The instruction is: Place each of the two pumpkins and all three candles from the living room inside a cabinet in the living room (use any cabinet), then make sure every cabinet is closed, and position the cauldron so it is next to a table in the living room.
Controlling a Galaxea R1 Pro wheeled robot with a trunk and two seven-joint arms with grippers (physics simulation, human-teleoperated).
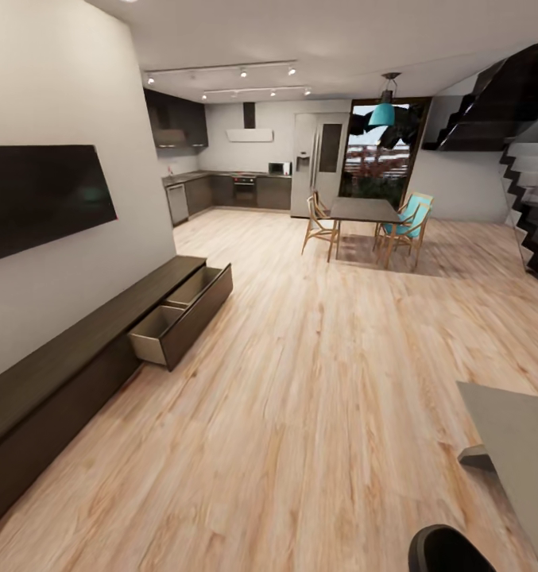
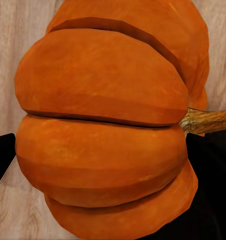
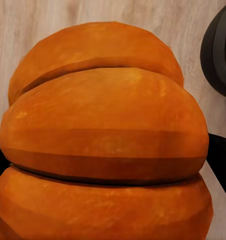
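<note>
A bright-orange ribbed pumpkin [image 2: 100,85] with a brown stem sits between the black fingers [image 2: 2,155] of my left gripper [image 2: 107,170], over the wood floor. My right gripper [image 3: 107,155] is shut on a second orange pumpkin [image 3: 102,115]. The long dark-brown cabinet [image 1: 62,357] runs along the left wall in the head view. One of its drawers [image 1: 181,314] stands pulled out, and its two pale compartments hold nothing. A corner of the grey table [image 1: 515,445] shows at the right. A black rounded rim at the bottom edge looks like the cauldron [image 1: 451,552]. No candles are in view.
A dark TV [image 1: 38,195] hangs above the cabinet. Wide wood floor lies between the cabinet and the table. Farther back stand a dining table with chairs [image 1: 368,218], the kitchen units [image 1: 237,191] and a black staircase [image 1: 531,199] at the right.
</note>
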